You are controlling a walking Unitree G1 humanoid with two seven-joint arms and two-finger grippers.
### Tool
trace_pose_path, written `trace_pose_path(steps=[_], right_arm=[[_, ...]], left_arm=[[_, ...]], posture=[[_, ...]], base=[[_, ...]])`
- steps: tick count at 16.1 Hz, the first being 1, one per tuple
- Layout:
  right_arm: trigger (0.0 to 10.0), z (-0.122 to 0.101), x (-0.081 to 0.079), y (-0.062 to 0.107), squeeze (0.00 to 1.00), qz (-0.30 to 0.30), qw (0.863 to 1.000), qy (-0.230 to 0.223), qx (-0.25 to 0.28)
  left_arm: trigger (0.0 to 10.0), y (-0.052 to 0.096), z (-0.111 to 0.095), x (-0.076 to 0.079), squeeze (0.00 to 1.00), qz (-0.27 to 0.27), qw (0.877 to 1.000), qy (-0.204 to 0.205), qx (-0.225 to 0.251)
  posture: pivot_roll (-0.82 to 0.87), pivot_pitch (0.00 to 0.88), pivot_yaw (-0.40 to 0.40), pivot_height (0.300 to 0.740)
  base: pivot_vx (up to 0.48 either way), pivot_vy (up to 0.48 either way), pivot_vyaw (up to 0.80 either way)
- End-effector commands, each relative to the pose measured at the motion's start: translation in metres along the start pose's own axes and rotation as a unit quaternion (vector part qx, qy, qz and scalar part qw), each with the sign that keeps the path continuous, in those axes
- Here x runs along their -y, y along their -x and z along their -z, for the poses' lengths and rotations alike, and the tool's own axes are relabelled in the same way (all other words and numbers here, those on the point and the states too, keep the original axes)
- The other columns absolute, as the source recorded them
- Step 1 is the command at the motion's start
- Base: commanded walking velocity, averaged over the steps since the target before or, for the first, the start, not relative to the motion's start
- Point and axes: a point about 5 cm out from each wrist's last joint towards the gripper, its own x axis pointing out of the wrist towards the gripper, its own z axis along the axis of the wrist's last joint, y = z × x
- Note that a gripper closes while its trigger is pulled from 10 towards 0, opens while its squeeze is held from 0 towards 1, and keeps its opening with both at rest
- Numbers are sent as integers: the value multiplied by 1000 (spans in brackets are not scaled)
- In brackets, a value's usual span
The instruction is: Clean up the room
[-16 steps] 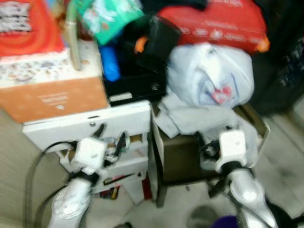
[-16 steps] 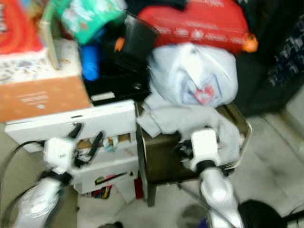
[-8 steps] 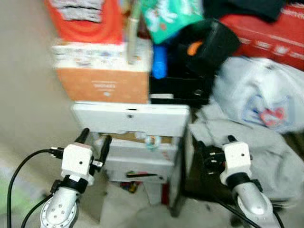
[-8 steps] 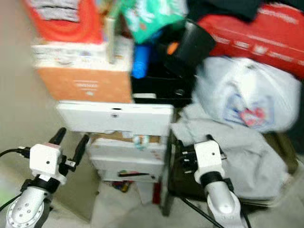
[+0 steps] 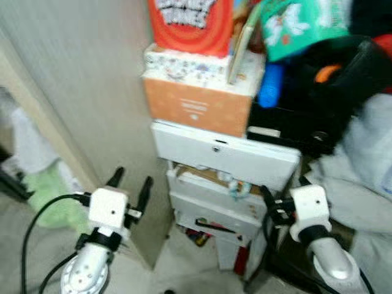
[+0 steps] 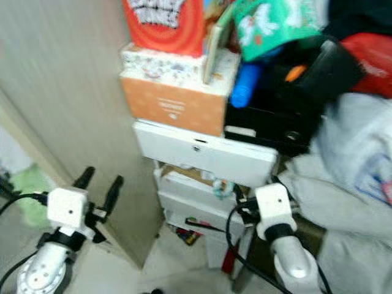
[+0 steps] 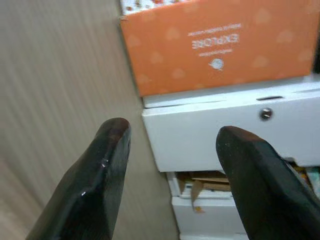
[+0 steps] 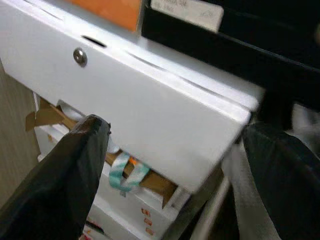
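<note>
Camera has swung toward the robot's left since half a second ago: the beige wall panel (image 5: pixel 73 92) now takes up the left half and the grey cloth heap (image 5: pixel 367 177) has slid to the right edge; the clutter itself looks unmoved.

Left eye view: left gripper (image 5: pixel 130 184) hangs in front of the wall panel, fingers spread, holding nothing, touching nothing. Right gripper (image 5: pixel 283 195) sits just before the white drawer unit (image 5: pixel 226 160), fingers partly hidden, apparently parted. Orange box (image 5: pixel 196 109) rests on the drawer unit, red box (image 5: pixel 191 24) stacked above it. Green fuzzy item (image 5: pixel 52 202) lies on the floor by the panel.

Right eye view: same layout; green package (image 6: pixel 275 27) and blue bottle (image 6: pixel 244 89) sit atop the black bin (image 6: pixel 288 116), blurred.

Left wrist view: both black fingers (image 7: pixel 95 185) wide apart, empty, aimed at the seam between panel and orange box.

Right wrist view: fingers (image 8: pixel 60 185) wide apart, empty, close to the tilted white drawer front with its round lock (image 8: pixel 78 56); teal tape (image 8: pixel 122 170) and cardboard below it.
</note>
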Motion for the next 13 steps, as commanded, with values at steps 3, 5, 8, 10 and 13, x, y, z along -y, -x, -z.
trace_pose_path(steps=[3,5,8,10,13], right_arm=[[10000,-6,-3,-2,0,-6,1000,-1,13],[10000,-6,-2,-2,0,-7,1000,-3,13],[10000,-8,0,5,0,-4,1000,-2,13],[10000,-8,5,17,0,3,1000,-3,8],[10000,-1,6,37,0,-5,1000,-3,-16]], left_arm=[[10000,1,-1,-5,0,-5,1000,-9,1],[10000,2,-2,-6,0,-9,1000,-10,1],[10000,12,-5,-12,0,-34,999,-14,-2],[10000,19,-6,-15,0,-51,999,-18,-9],[10000,29,-3,-23,0,-64,997,-20,-25]], posture=[[-74,64,-23,740],[-75,67,-24,740],[-75,69,-25,740],[-68,75,-30,740],[-68,73,-28,740]], base=[[0,0,800],[0,0,800],[0,0,800],[0,0,800],[0,0,650]])
